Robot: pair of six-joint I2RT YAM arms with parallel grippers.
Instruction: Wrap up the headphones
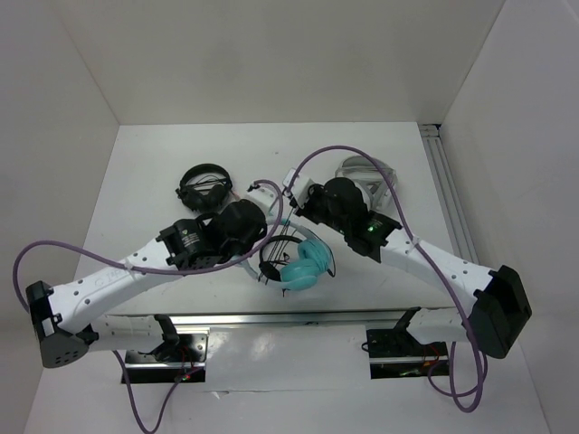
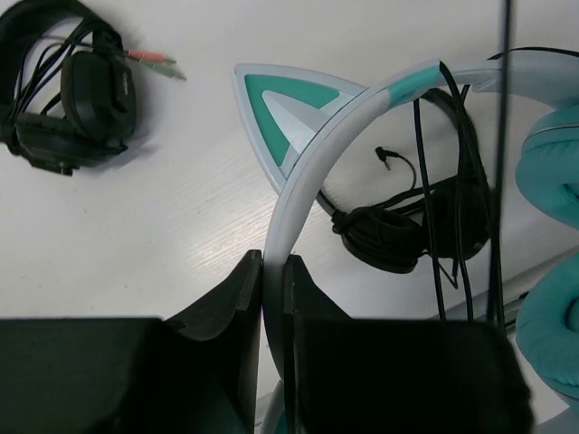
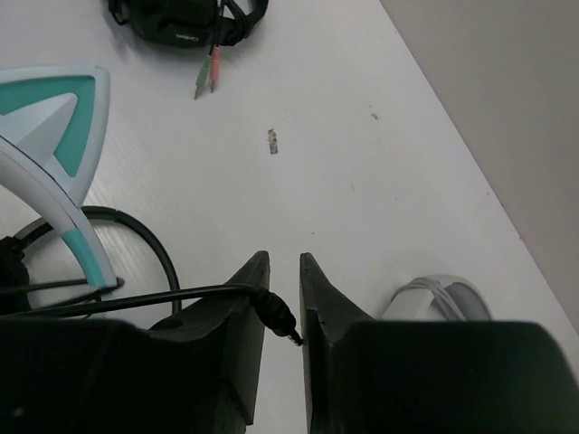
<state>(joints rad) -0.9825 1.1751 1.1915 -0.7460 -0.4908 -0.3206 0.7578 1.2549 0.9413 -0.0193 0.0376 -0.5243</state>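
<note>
White walls close round the white tabletop (image 1: 154, 163). Above it the headphones (image 1: 303, 271) are held up near the front edge between both arms, right over a pair of black headphones (image 1: 204, 185) and well apart from the grey-white headphones (image 1: 366, 172). The left hand (image 2: 273, 262) is clamped narrow on the pale headband (image 2: 303, 172) below a cat ear (image 2: 280, 113), likely to steady the frame. The right hand (image 3: 284, 258) is drawn close on the cable (image 3: 136, 298) at its plug (image 3: 276, 318), seemingly so the loose end can be led round the band.

Two white arms (image 1: 118, 276), black joint housings (image 1: 240, 226) – purple cables (image 1: 362, 155) looping off each, black wedge-shaped end effector fingers (image 2: 226, 303)
</note>
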